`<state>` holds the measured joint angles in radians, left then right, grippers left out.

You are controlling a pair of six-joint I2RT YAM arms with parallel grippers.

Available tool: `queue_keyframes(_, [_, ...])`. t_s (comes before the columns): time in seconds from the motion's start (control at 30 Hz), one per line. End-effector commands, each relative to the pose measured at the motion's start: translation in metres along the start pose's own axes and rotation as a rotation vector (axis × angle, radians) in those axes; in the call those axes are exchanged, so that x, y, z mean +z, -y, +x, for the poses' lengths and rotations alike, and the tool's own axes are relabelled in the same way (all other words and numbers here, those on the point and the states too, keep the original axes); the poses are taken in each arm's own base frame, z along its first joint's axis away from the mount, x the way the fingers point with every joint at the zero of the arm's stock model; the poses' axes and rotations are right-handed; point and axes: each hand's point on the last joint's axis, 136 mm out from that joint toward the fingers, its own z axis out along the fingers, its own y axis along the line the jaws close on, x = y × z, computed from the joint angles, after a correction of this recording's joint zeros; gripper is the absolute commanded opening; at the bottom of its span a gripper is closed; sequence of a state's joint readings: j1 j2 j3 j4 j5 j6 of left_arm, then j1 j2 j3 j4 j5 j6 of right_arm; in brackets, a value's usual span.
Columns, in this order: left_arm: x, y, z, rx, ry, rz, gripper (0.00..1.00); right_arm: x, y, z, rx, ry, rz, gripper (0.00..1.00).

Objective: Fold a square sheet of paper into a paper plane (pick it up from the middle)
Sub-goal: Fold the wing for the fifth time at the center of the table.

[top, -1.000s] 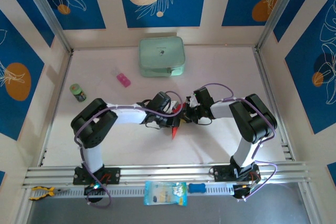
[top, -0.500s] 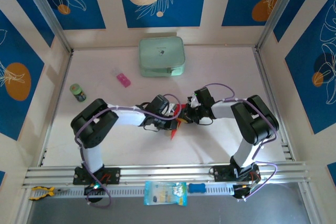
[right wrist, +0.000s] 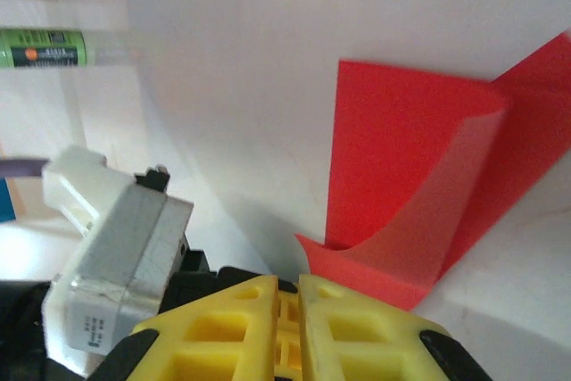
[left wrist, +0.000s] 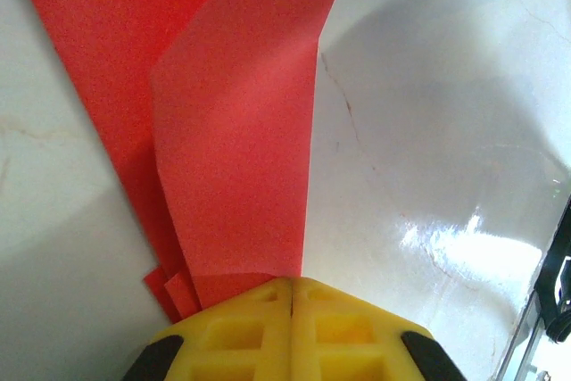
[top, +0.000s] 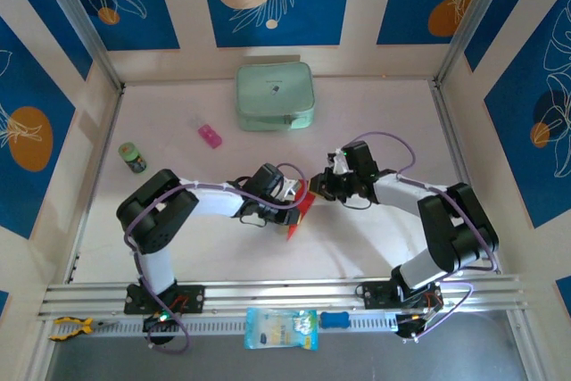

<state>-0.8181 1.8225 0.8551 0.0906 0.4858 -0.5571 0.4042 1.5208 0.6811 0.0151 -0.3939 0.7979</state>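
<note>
Jutting forward, red paper (left wrist: 232, 131) sits pinched in left tool (left wrist: 292, 287).

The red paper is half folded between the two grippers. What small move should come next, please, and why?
Probably the right gripper should press the raised flap flat along its fold. The left gripper is shut on the near end of the red paper, which anchors it, and the flap curves up off the table instead of lying creased.
</note>
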Motion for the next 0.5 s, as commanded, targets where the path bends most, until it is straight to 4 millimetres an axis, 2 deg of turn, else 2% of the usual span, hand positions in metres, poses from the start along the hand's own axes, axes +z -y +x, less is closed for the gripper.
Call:
queue_keyframes(0.0, [0.005, -0.051, 0.074, -0.124, -0.23, -0.161, 0.0, 0.015, -0.004, 0.021, -0.056, -0.082, -0.018, 0.14])
queue_keyframes(0.23, [0.003, -0.052, 0.072, -0.138, -0.211, -0.171, 0.0, 0.032, 0.015, 0.03, -0.064, -0.121, 0.049, 0.13])
queue_keyframes(0.33, [0.003, -0.053, 0.071, -0.143, -0.206, -0.171, 0.0, 0.037, 0.029, 0.026, -0.041, -0.116, 0.079, 0.13])
queue_keyframes(0.47, [0.002, -0.053, 0.073, -0.144, -0.21, -0.173, 0.0, 0.038, 0.048, 0.011, -0.008, -0.086, 0.112, 0.13])
